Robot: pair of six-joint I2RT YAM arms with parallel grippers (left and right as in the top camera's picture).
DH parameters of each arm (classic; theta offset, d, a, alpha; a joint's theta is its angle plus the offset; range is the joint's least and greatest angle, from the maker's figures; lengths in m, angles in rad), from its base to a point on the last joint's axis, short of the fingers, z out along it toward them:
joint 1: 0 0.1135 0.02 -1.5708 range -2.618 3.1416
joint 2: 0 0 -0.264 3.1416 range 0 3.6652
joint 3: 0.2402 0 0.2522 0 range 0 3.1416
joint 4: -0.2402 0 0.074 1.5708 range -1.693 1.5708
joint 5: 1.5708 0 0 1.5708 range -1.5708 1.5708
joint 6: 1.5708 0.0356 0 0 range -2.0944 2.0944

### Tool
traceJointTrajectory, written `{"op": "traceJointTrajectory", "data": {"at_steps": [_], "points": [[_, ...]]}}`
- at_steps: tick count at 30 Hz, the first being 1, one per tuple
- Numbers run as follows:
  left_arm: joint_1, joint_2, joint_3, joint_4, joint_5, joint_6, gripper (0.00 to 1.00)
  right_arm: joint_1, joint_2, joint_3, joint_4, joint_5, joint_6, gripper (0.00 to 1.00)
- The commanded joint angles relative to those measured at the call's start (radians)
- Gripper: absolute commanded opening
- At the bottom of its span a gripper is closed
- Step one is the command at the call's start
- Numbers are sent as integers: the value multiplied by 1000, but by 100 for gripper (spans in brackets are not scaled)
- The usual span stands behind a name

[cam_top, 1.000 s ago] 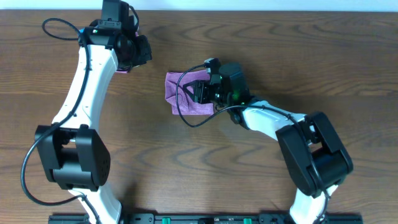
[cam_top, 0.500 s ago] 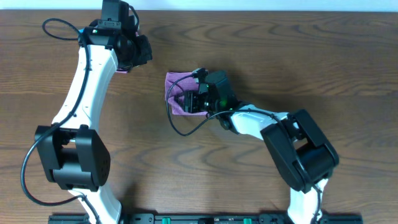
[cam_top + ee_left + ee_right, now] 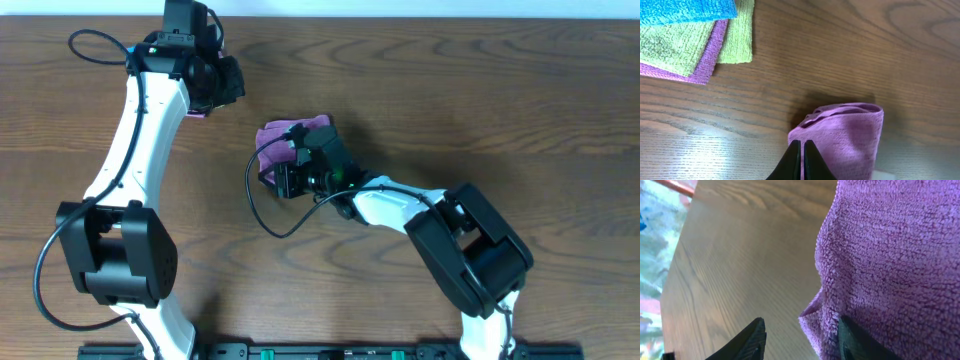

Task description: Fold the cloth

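The lilac cloth (image 3: 275, 135) lies folded and bunched on the wooden table, left of the middle. It also shows in the left wrist view (image 3: 850, 135) and fills the right half of the right wrist view (image 3: 890, 255). My right gripper (image 3: 283, 170) is low at the cloth's left front edge. Its fingers (image 3: 801, 325) are open, one pressed into the cloth and one over bare table, with the cloth's edge between them. My left gripper (image 3: 225, 85) is at the back left, apart from the cloth, with its fingers (image 3: 801, 160) shut and empty.
A stack of folded cloths lies at the back left beside my left gripper: bright blue (image 3: 685, 10) on top, light green (image 3: 690, 45) below, then a purple one, and another green one at the bottom. Bits of purple and blue show overhead.
My right gripper has moved left across the cloth to its left edge. The cloth has shifted slightly left and bunched up. The left arm has not moved.
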Motion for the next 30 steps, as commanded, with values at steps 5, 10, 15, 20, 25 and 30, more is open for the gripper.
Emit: {"op": "traceJointTrajectory", "data": {"at_steps": [5,10,15,20,25,30], "points": [[3,-27,-8,-2,4,0,6,-4,11,19,-14,-7,-55,44],[3,-29,-6,-2,4,0,6,-75,-22,35,-11,37,-77,42],[3,-31,-4,-2,5,0,6,-130,-25,45,-7,57,-86,41],[3,-31,-4,-2,5,0,6,-139,-25,46,-9,125,-113,41],[3,-31,-4,-3,5,0,6,-141,-25,46,-12,207,-146,38],[3,-31,-4,-7,5,0,6,-160,-25,46,-26,262,-171,38]]}}
